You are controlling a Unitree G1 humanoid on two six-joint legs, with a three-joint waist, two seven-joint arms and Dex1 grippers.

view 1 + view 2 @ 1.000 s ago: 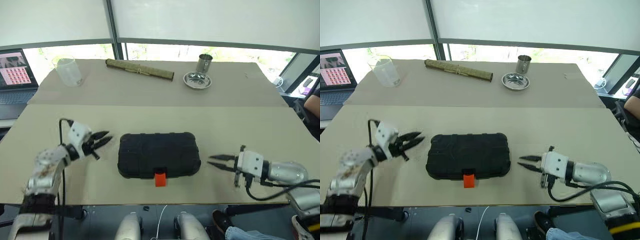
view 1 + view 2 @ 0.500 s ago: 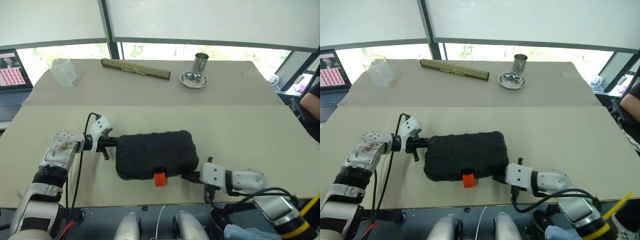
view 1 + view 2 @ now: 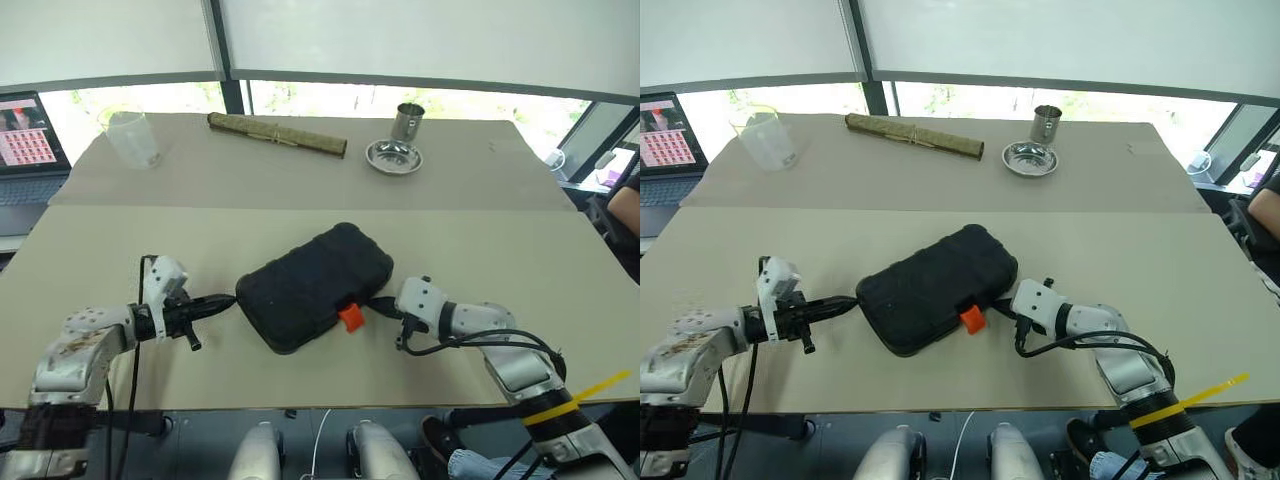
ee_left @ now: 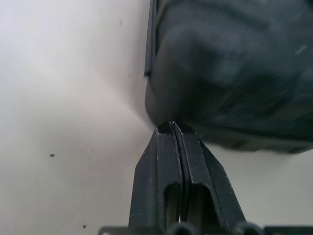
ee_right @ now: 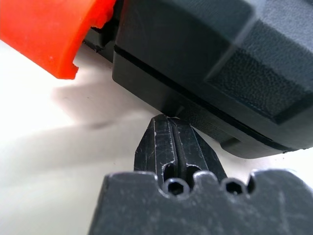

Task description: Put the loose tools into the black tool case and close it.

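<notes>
The black tool case [image 3: 314, 286] lies closed on the beige table [image 3: 480, 250], turned at an angle, with its orange latch [image 3: 350, 317] facing the near edge. The left gripper [image 3: 226, 300], fingers together, meets the case's left corner; the right gripper [image 3: 378, 305], fingers together, meets the case just beside the latch. A rolled bamboo mat [image 3: 277, 134], a clear beaker [image 3: 131, 138], a steel cup [image 3: 406, 122] and a steel dish [image 3: 393, 157] stand along the far side.

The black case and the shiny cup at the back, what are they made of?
The case looks like hard black plastic: matte and pebbly, with moulded edges and an orange clip. The cup looks like bare metal, probably steel, since it gleams silvery.
</notes>
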